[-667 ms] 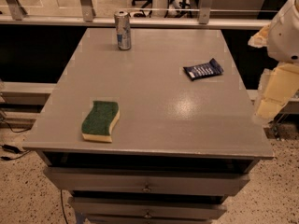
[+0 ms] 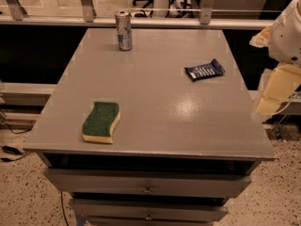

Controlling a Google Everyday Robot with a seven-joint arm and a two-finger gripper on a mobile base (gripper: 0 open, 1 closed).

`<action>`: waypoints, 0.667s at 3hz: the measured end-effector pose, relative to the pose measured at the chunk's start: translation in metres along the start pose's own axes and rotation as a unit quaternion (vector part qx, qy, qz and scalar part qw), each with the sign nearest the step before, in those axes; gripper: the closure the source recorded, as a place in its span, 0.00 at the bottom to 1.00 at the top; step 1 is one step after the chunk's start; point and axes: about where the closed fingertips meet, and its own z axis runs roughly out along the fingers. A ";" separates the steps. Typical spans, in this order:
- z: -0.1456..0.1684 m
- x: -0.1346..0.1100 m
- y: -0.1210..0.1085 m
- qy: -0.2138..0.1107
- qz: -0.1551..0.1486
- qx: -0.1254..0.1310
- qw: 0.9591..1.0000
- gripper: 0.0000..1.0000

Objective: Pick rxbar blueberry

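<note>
Barely begun, seemingly: snack bar (image 2: pixel 204 70) lying ungrasped on the table (image 2: pixel 164 126), gripper (image 2: pixel 275 91) well off to the bar's right, spread wide.

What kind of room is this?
Probably an office or lab: a grey flat-topped drawer cabinet, speckled hard floor and a wheeled chair base behind the metal railing. The robot's cream gripper hangs beside the cabinet's right edge, away from the dark blue rxbar blueberry.

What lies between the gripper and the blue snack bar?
Only bare table shows between them in the camera view: gripper beside the right edge, snack bar lying inboard.
</note>
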 end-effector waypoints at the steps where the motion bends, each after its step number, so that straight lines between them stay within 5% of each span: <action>1: 0.043 0.022 -0.064 -0.083 0.037 0.030 0.995 0.00; 2: 0.068 0.031 -0.100 -0.130 0.063 0.043 0.989 0.00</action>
